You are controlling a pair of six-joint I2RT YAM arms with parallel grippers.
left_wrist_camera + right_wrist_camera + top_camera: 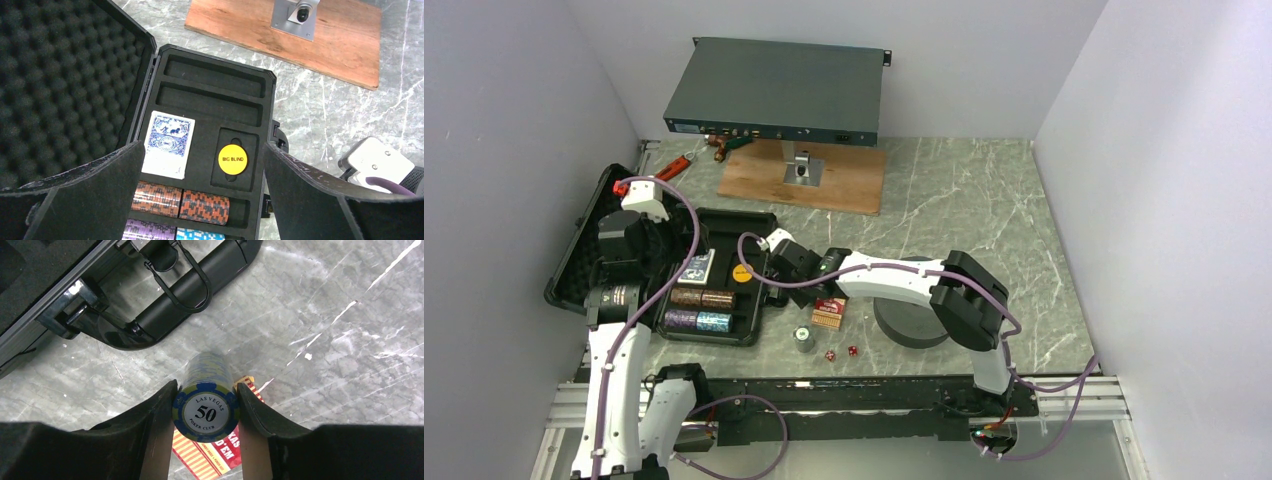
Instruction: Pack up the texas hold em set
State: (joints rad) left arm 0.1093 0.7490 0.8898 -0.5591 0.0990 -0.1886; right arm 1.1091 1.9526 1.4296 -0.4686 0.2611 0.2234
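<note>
White walls close in a grey-green marble-patterned table (pixel 984 200). At the back, a flat grey rack-mount box (pixel 779 92) sits raised on a stand above a wooden board (pixel 844 185).

The black plastic briefcase (pixel 734 222) lies open on the left side of the table, its egg-crate foam lid (pixel 60 75) laid back to the left. In the moulded tray I can see a blue-backed card deck (pixel 169 144) and, just right of it in its own round pocket, a yellow disc marked BIG BLIND (pixel 233 159). The slot nearer the arms holds an orange-brown chip stack (pixel 157 198) end to end with a red-and-black chip stack (pixel 205 206). The nearest slot holds a purple chip stack (pixel 150 231) and a cyan chip stack (pixel 200 234).

The left gripper (pixel 203 145) hangs over the tray with its fingers spread wide and nothing between them.

The right gripper (pixel 206 386) is just outside the case, near its handle (pixel 225 260). Its fingers press on both sides of a blue chip stack marked 50 (pixel 205 412); whether that stack rests on the table I cannot tell. A red striped card deck box (pixel 828 313) lies just beside it.

Nearer the arms stand a greyish chip stack (pixel 805 338) and two small red dice (pixel 831 355). A thick dark grey foam ring (pixel 909 320) lies to the right.
</note>
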